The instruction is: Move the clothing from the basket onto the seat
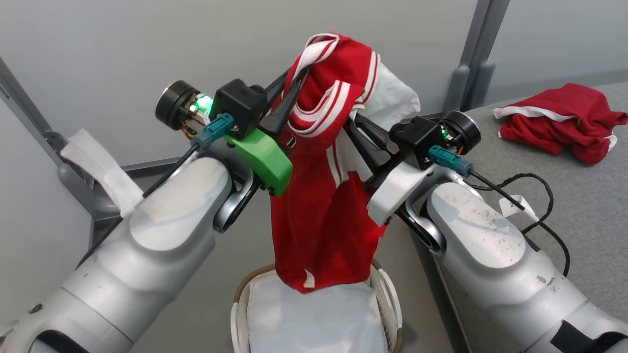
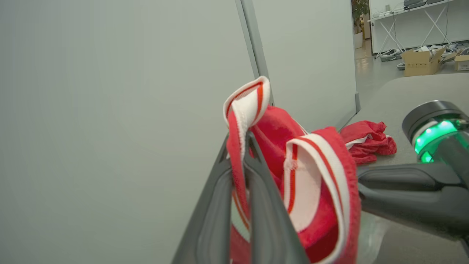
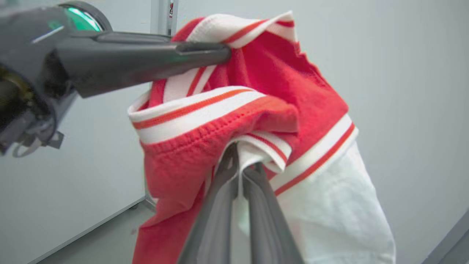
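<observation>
one garment [image 1: 321, 215] hangs over basket [image 1: 390, 299]

jersey [image 1: 324, 211]: red, white bands with red stripes, white sleeve | other garment [image 1: 564, 122]: red, white trim | seat [image 1: 588, 206]: grey | basket [image 1: 390, 299]: white, brown rim | liner [image 1: 314, 318]: white | arm cover [image 1: 262, 157]: bright green | wall [image 1: 98, 49]: pale grey

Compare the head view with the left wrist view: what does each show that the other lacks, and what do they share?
Head view's own: the basket with its white liner, directly below the hanging held red garment.
Left wrist view's own: a close look at the left gripper clamped on striped trim, plus a cardboard box in the room beyond.
Shared: the garment pinched by the left and right gripper, and the second red garment lying on the grey seat.
</observation>
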{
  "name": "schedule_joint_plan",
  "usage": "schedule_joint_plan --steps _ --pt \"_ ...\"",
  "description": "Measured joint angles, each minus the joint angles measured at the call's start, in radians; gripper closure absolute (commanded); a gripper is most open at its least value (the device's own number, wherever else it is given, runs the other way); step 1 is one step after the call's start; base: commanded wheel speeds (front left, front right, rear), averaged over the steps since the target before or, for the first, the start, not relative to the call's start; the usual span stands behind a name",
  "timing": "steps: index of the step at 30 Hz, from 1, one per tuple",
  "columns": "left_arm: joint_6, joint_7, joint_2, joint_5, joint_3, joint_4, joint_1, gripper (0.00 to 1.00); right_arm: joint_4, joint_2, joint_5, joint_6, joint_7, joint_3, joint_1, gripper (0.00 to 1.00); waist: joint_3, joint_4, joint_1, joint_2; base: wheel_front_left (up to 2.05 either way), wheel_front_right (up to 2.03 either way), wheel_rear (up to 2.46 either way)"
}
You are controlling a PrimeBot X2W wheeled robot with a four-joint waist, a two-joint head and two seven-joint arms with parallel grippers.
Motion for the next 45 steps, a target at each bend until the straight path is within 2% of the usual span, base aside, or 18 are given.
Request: schedule_joint_plan --steps 1,9,13,21,28,37,45 --pt "0.002 -0.001 0.003 -0.004 0.004 0.005 0.014 0.00 -0.004 0.000 -0.007 0.000 0.000 -0.011 0.004 1.00 0.001 -0.001 0.0000 0.0000 0.00 0.00 0.00" --pt "0.015 -0.013 0.001 -0.023 0.056 0.042 0.173 0.00 -0.023 -0.007 -0.046 0.000 0.000 -0.085 0.023 1.00 0.005 -0.002 0.0000 0.0000 0.00 0.00 0.00" --pt "0.020 -0.015 -0.012 0.023 0.115 0.021 0.278 0.00 -0.030 -0.014 -0.060 0.000 0.000 -0.110 0.032 1.00 0.009 -0.002 0.0000 0.0000 0.00 0.00 0.00" --pt "-0.012 -0.015 -0.066 0.121 0.237 -0.006 0.455 0.00 -0.041 -0.025 -0.075 0.000 0.000 -0.142 0.043 1.00 0.015 -0.010 0.0000 0.0000 0.00 0.00 0.00" --pt "-0.043 -0.015 -0.117 0.192 0.331 -0.011 0.527 0.00 -0.039 -0.030 -0.089 0.000 0.000 -0.158 0.055 1.00 0.015 -0.029 0.0000 0.0000 0.00 0.00 0.00" --pt "-0.076 -0.015 -0.166 0.256 0.406 -0.023 0.576 0.00 -0.038 -0.053 -0.107 0.000 0.000 -0.198 0.058 1.00 0.017 -0.096 0.0000 0.0000 0.00 0.00 0.00" --pt "-0.092 -0.015 -0.193 0.294 0.428 -0.015 0.591 0.00 -0.037 -0.086 -0.115 0.000 0.000 -0.226 0.057 1.00 0.024 -0.198 0.0000 0.0000 0.00 0.00 0.00"
